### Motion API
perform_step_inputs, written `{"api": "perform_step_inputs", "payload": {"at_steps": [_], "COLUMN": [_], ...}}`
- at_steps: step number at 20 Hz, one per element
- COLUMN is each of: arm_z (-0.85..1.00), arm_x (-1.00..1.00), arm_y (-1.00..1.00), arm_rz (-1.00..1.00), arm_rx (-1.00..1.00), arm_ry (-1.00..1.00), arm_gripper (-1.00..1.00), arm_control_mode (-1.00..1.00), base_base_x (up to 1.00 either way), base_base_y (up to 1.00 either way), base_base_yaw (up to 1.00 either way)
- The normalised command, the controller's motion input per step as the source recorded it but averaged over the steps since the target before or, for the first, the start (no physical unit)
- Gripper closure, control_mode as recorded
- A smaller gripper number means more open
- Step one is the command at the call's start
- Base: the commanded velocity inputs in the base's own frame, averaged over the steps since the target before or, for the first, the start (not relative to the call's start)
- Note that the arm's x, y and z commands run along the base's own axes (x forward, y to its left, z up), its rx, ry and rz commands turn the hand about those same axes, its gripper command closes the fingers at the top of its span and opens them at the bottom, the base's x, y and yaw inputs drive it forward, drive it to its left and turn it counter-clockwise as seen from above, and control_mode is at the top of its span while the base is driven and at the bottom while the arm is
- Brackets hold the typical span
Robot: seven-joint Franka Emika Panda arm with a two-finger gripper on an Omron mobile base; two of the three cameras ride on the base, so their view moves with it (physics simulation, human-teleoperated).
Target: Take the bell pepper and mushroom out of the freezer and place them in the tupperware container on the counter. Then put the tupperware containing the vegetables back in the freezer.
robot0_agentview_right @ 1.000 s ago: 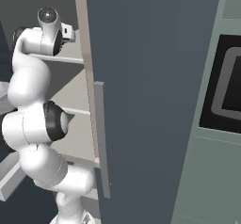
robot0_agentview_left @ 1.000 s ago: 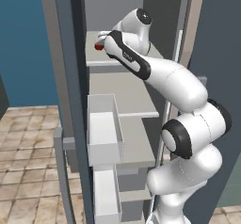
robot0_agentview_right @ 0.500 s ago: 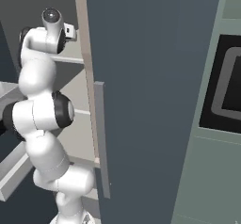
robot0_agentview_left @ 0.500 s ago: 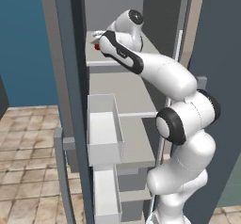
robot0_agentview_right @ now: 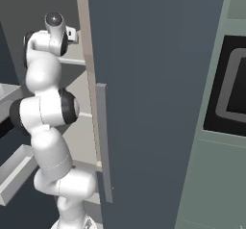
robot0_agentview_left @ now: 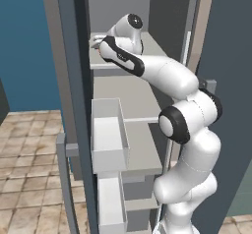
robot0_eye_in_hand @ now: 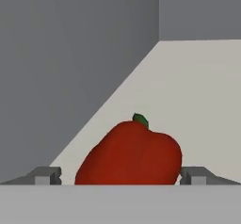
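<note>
A kitchen: an open freezer [robot0_agentview_left: 142,144] with shelves and door bins [robot0_agentview_left: 107,134], tiled floor [robot0_agentview_left: 29,179].

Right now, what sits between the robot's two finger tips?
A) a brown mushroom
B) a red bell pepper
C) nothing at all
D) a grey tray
B: in the hand view the red bell pepper with its green stem lies on the freezer shelf, between the open gripper tips.
</note>
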Motion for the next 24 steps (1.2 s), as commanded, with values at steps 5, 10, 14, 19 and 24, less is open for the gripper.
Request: {"api": "perform_step_inputs", "payload": {"at_steps": [5, 10, 14, 19, 24], "arm_z": [-0.17, -0.18, -0.21, -0.25, -0.13], "arm_x": [0.29, 0.25, 0.14, 0.00, -0.16], "arm_y": [0.12, 0.11, 0.08, 0.00, 0.00], "arm_rz": [0.00, 0.00, 0.00, 0.00, 0.00], "arm_rx": [0.00, 0.00, 0.00, 0.00, 0.00], "arm_ry": [0.00, 0.00, 0.00, 0.00, -0.04], "arm_gripper": [-1.00, 1.00, 1.00, 1.00, 1.00], "arm_control_mode": [-1.00, -1.00, -1.00, -1.00, -1.00], "base_base_x": [0.00, 0.00, 0.00, 0.00, 0.00], "base_base_y": [0.00, 0.00, 0.00, 0.00, 0.00], "base_base_yaw": [0.00, 0.00, 0.00, 0.00, 0.00]}}
